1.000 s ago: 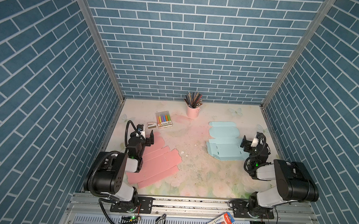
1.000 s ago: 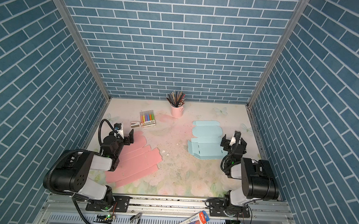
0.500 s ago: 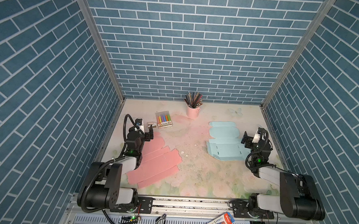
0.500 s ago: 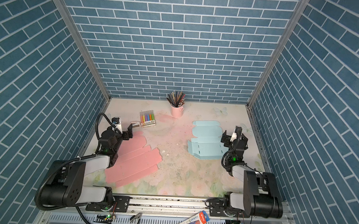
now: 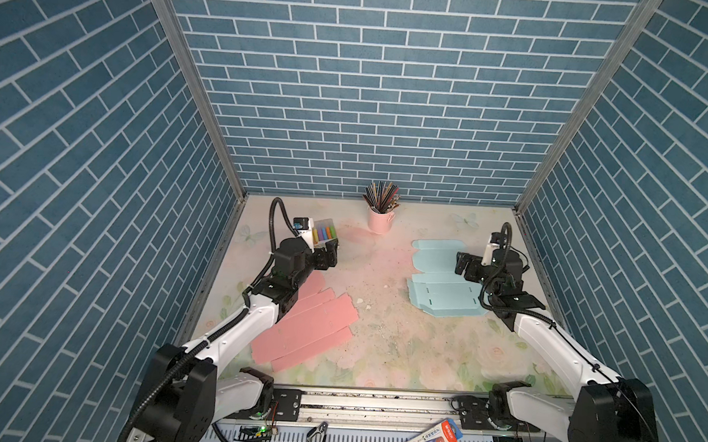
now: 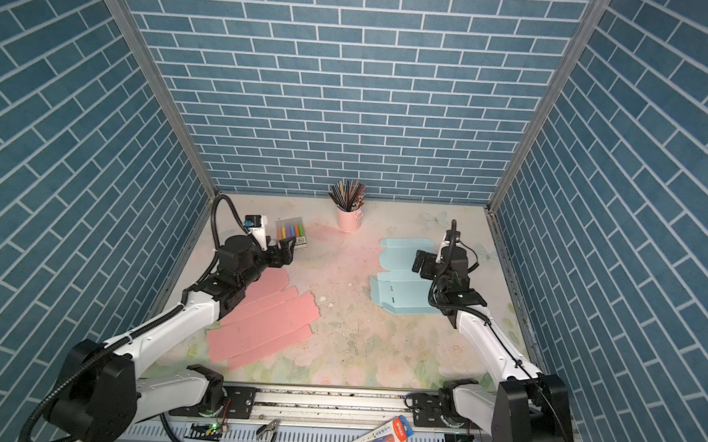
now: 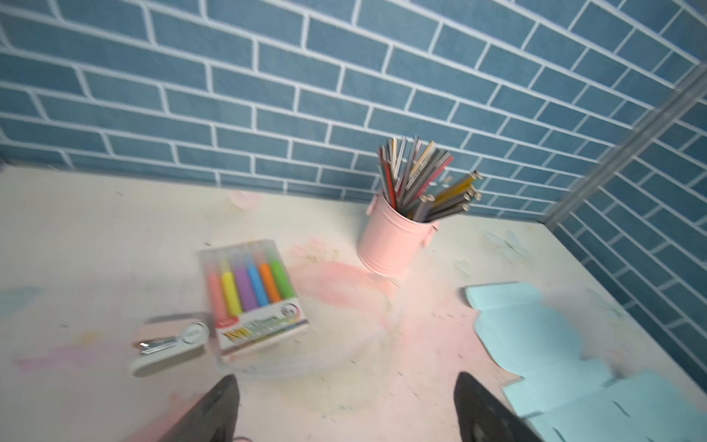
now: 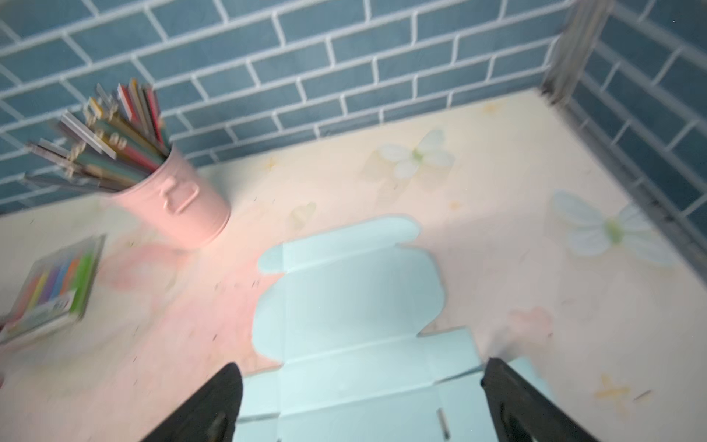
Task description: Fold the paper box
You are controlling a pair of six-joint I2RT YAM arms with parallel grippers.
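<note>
Lying flat and unfolded on the right of the floral table (image 5: pixel 379 340), a light-blue paper box (image 5: pixel 440 295) has the right gripper (image 5: pixel 464 269) poised above it, jaws spread wide, holding nothing. The left gripper (image 5: pixel 327 256), equally wide and empty, hangs beside a marker pack (image 6: pixel 291 232), beyond 1 flat pink box blank (image 5: pixel 309 332).

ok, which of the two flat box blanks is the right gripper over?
The light blue blank: the open right gripper hangs over it. The pink blank lies partly under the left arm.
</note>
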